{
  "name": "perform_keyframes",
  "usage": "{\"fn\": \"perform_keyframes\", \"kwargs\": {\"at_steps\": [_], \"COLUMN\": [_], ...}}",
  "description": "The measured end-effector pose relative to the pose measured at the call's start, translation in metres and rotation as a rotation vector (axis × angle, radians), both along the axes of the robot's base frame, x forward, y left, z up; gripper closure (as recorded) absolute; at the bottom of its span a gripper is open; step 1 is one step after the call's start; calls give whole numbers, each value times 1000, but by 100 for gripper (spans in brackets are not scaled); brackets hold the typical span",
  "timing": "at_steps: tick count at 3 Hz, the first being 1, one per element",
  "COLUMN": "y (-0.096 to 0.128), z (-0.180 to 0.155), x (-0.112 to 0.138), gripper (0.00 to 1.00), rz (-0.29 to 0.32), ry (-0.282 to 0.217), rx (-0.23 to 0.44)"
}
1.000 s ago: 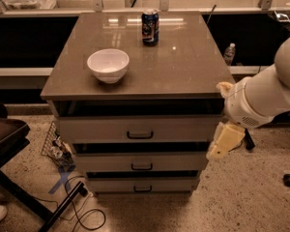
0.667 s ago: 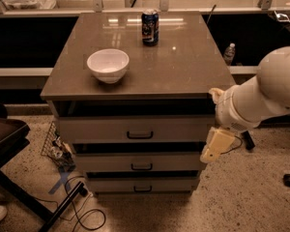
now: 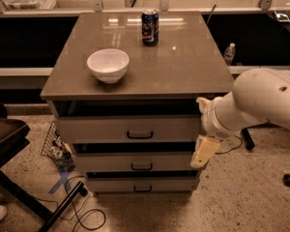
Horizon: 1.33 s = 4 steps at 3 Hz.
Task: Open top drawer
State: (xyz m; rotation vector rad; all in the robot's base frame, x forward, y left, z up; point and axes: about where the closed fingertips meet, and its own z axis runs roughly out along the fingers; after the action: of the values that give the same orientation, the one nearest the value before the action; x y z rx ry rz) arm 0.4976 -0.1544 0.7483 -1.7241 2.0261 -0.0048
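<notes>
Three grey drawers stack under the surface (image 3: 183, 76). The top drawer (image 3: 96, 128) is the tallest and widest, sits just beneath the overhang, and looks shut. Its only hold is the small dark handle (image 3: 139, 135) at the middle of the front. A white bowl (image 3: 108, 65) and a can (image 3: 150, 27) stand above on the surface. The claw (image 3: 204, 153) hangs at the cabinet's right front corner, just below the top drawer's right end and well apart from the handle. It is spread wide open. I judge the drawer rigid and fairly heavy, sliding straight out. The thin, smooth bar wants a centred pinch and a level pull.
</notes>
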Motion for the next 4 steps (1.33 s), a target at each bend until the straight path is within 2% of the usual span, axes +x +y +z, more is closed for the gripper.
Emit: {"fn": "perform_keyframes", "kwargs": {"at_steps": [2,4], "y": [12,23], "z": [-39,-78], "x": [34,59], "gripper": [0,0], "rz": [32,44], "ry": [33,112], "rx": [-36,-30]}}
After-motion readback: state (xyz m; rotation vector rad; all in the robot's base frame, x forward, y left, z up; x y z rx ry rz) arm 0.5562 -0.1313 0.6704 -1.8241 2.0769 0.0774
